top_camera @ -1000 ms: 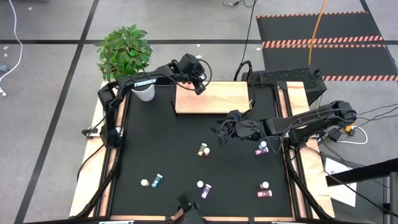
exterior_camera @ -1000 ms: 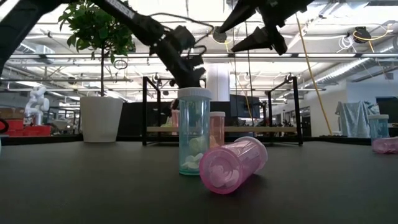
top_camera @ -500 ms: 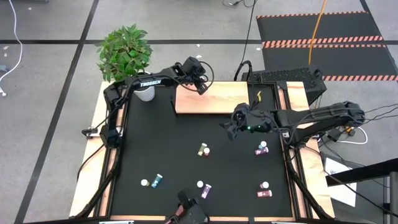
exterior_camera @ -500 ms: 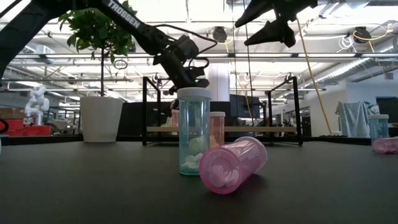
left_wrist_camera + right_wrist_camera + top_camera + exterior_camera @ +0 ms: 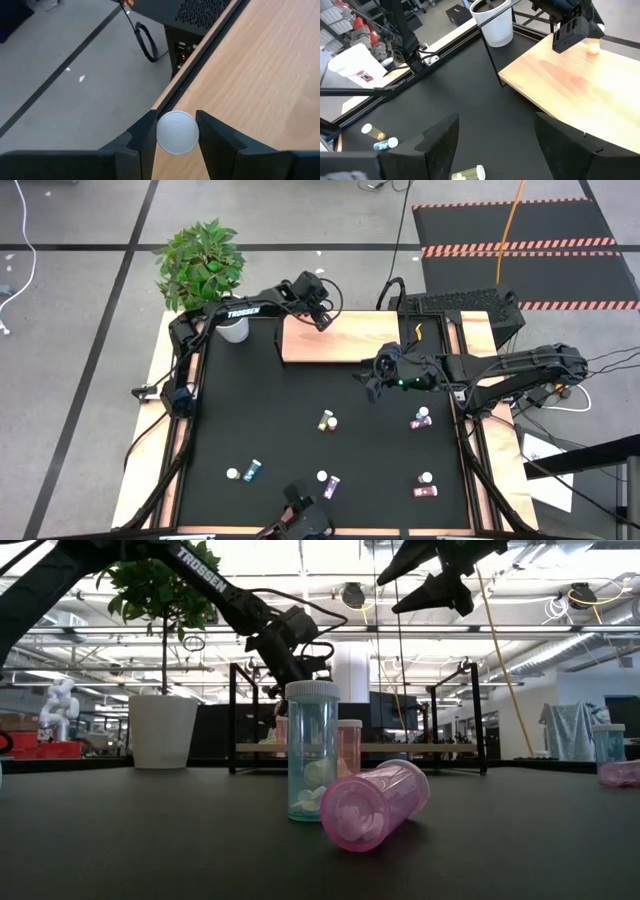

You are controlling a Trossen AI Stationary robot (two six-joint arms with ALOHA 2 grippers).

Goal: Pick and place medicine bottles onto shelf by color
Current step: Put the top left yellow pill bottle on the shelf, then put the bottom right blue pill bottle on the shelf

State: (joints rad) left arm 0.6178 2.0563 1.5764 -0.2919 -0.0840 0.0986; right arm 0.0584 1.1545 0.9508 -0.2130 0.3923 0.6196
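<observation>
Two dark fingers (image 5: 142, 145) of the left gripper (image 5: 177, 142) pinch a small bottle (image 5: 177, 132), and only its round white cap shows between them in the left wrist view. That view looks down on the light wooden shelf (image 5: 255, 85), and the cap sits right over the shelf's edge, with the grey floor beyond. From above, the left gripper (image 5: 318, 310) is over the far edge of the shelf (image 5: 345, 340), near the shelf's left end, at the back of the desk (image 5: 280, 420). The right wrist view shows what the top view does not: the bottle's peach-coloured body (image 5: 592, 47) hanging under the left gripper, just over the board. The right gripper (image 5: 370, 385) is spread wide and holds nothing. It hangs over the black desk just in front of the shelf's right end. Its two fingers (image 5: 442, 142) frame the desk top, where a yellow bottle (image 5: 468, 173) lies close by and a blue bottle (image 5: 385, 144) lies farther off. The low view shows a blue-green bottle (image 5: 312, 750) standing up and a pink bottle (image 5: 372, 804) lying on its side, touching it, near the front edge. From above, more bottles are scattered across the front half of the desk, well apart from both grippers. A white plant pot (image 5: 232, 330) stands at the back left corner.
</observation>
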